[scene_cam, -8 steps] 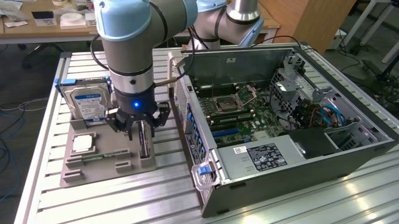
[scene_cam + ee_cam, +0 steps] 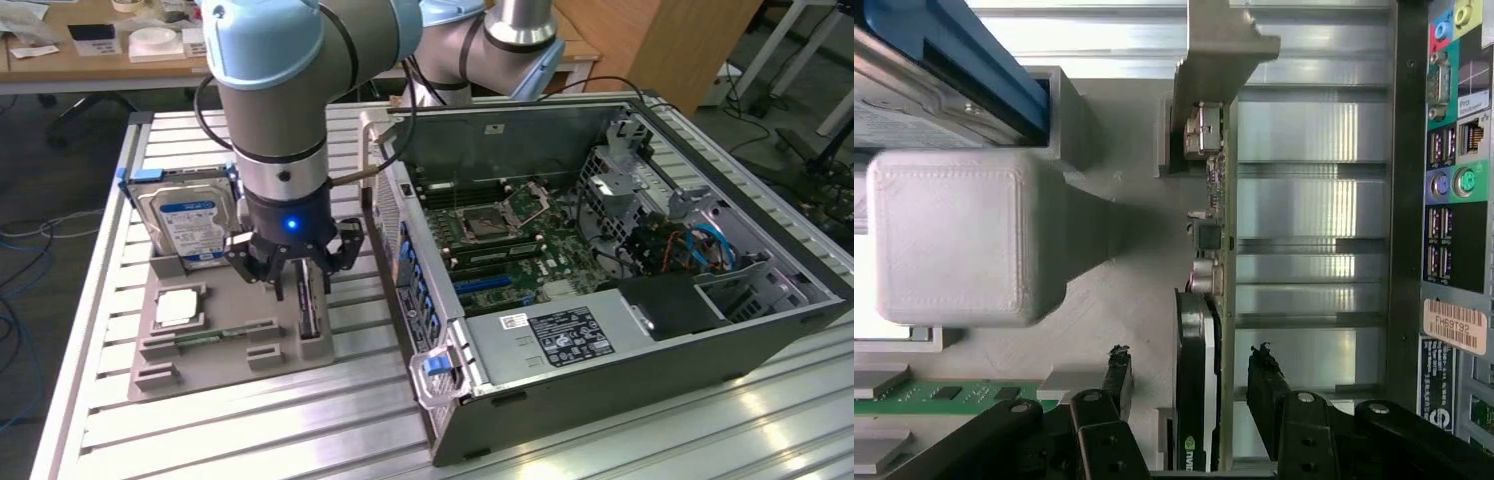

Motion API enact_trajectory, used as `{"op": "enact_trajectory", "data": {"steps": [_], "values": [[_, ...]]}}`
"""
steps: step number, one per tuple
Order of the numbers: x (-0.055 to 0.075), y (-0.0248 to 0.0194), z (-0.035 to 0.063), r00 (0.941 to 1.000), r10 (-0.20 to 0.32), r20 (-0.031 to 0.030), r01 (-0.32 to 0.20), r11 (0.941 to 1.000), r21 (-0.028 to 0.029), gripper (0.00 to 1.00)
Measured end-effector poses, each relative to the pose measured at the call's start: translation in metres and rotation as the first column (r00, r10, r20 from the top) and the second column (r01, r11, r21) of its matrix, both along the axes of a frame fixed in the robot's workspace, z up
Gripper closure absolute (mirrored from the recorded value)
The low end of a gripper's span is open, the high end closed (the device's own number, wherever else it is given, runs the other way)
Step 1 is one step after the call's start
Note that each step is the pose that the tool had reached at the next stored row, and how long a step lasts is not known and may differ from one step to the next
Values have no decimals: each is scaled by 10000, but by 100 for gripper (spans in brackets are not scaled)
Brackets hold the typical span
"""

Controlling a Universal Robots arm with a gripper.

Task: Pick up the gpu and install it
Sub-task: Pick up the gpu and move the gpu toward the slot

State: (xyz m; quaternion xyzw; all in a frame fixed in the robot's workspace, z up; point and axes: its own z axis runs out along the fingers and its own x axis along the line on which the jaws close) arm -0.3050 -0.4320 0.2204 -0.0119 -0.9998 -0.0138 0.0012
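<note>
Exterior view: my arm hangs over a grey moulded holder tray (image 2: 200,385) on the slatted aluminium counter (image 2: 267,435). The black pincer (image 2: 304,285) is down at the thin flat black circuit card, the gpu (image 2: 310,312). The card stands on edge in a slot at the tray's side nearest the open dark-grey computer case (image 2: 667,360). On the same tray, toward the exterior view's left, sit a boxy silver hard drive with a blue-white label (image 2: 187,225), a small square silver chip (image 2: 178,308) and a green memory stick (image 2: 214,337).

Wrist view: the gpu (image 2: 1196,330) appears edge-on, with its metal bracket (image 2: 1219,45) at the end away from the pincer (image 2: 1189,365). The pincer is spread, one black fingertip (image 2: 1116,372) on each side of the card. I see a gap between each tip and the card, so nothing is pinched. The case's rear port panel (image 2: 1454,200) lies beside the tray.
</note>
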Motion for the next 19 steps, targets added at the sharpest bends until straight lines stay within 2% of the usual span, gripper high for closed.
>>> {"op": "enact_trajectory", "data": {"steps": [3, 8, 19], "values": [[1, 27, -7, 10000, 2, 1, -2, 10000, 2, 41], [0, 32, -49, 10000, 2, 0, -2, 10000, 0, 41], [0, 32, -51, 10000, 2, -1, -2, 10000, 0, 41]]}}
